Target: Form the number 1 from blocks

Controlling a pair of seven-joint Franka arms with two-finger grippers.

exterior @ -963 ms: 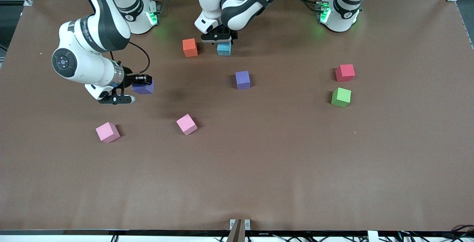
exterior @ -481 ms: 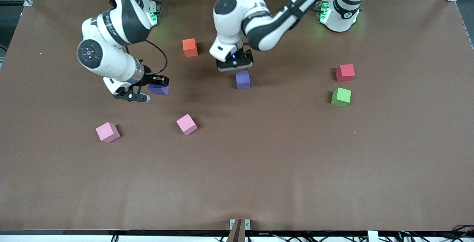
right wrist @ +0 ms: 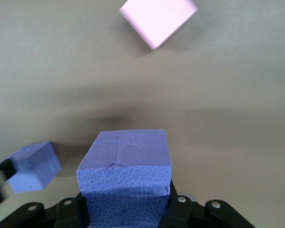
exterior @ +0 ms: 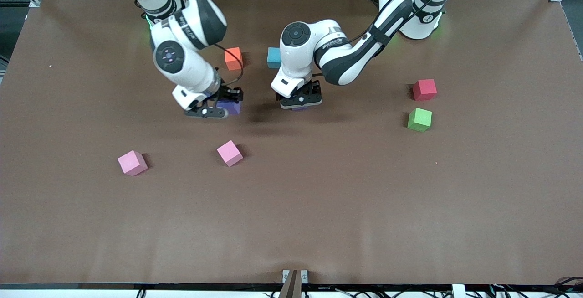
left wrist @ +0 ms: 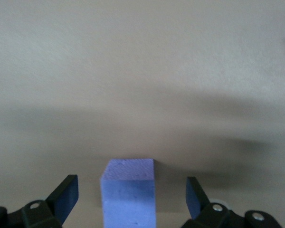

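right gripper (exterior: pixel 217 106) – jaws clamped on a purple block (right wrist: pixel 125 164), carried over the counter (exterior: pixel 319 207), pink block (exterior: pixel 229 153) at its 6 o'clock | left gripper (exterior: pixel 300 102) – jaws spread wide, empty, above the second purple block (left wrist: pixel 128 190), centred between them, left arm nearer, light blue block (exterior: pixel 273 57) at 11 o'clock

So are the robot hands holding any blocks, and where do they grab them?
The right gripper holds a purple block, its jaws shut on two opposite sides. The left gripper holds nothing: its jaws stand open above another purple block.
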